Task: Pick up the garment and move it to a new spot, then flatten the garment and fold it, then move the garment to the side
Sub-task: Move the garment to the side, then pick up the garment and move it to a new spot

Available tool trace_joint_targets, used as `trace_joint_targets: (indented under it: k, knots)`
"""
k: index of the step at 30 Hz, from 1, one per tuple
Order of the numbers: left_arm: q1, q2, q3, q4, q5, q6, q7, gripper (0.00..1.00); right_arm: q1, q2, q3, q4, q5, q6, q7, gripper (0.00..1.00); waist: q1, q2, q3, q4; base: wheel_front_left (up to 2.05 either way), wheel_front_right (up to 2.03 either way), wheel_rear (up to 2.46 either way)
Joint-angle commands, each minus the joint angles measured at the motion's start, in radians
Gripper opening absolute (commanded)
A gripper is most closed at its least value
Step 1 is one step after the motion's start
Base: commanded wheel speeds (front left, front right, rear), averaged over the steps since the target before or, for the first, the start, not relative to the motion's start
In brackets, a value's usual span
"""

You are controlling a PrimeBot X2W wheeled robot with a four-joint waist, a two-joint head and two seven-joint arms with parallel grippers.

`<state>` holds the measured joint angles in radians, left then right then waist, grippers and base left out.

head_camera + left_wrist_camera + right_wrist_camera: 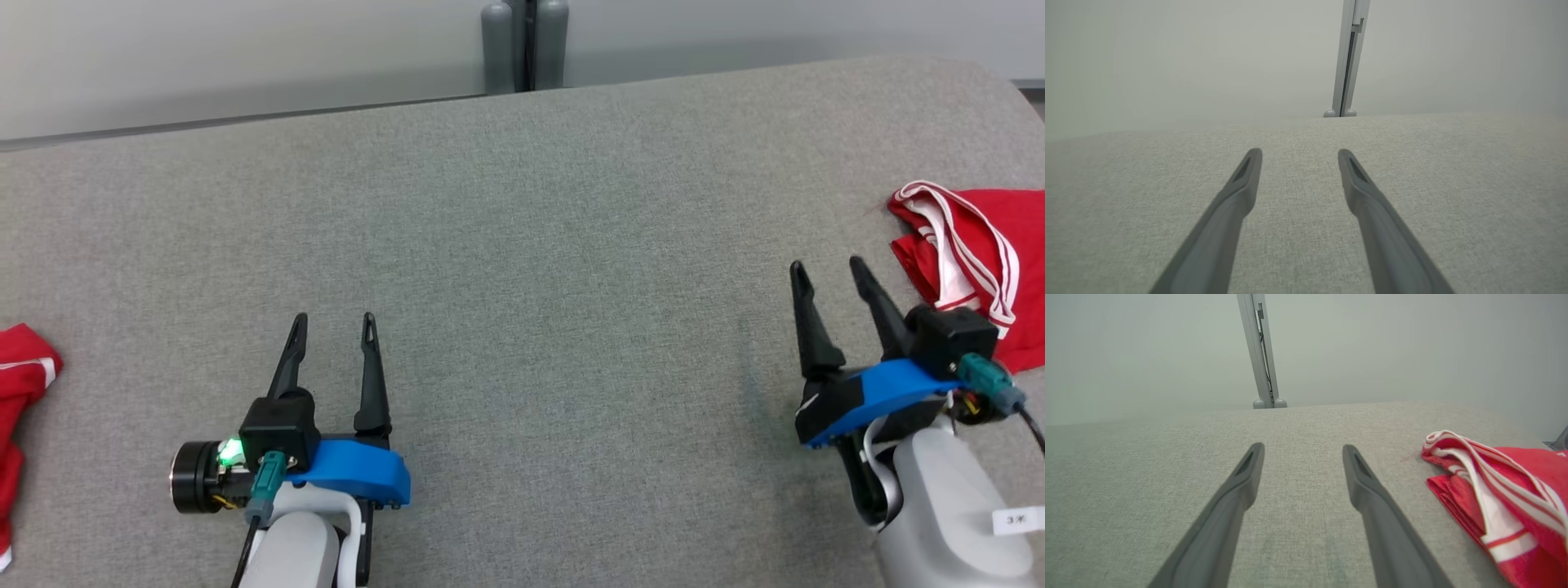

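over the grey surface (522, 245), left gripper (335, 318) and right gripper (826, 265) spread wide, empty, red garment (980, 237) beside the right one

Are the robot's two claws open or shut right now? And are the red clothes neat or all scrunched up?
left gripper: open, holding nothing, over the bare grey surface.
right gripper: open, holding nothing, fingers apart from the garment.
red garment with white stripes: folded in layers, lying at the right.
red cloth at the left edge: bunched up, partly cut off by the picture.
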<state>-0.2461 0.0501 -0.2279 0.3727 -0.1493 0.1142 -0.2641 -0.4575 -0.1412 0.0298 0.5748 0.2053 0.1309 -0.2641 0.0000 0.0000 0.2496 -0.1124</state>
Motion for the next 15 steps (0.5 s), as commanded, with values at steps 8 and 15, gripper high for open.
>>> trace_joint_targets:
  k: [8,15]
  knots:
    - [0.057,0.0,0.022,0.009,-0.023,0.001,0.0,1.0,0.075,0.03,0.015,0.008,-0.016,0.0,0.0,1.0,0.0,0.0,-0.065,0.021,0.0,0.0,0.0]
    - [0.074,0.0,0.043,0.026,-0.019,-0.014,0.0,1.0,0.084,0.03,0.038,0.022,-0.01,0.0,0.0,1.0,0.0,0.0,-0.106,0.028,0.0,0.0,0.0]
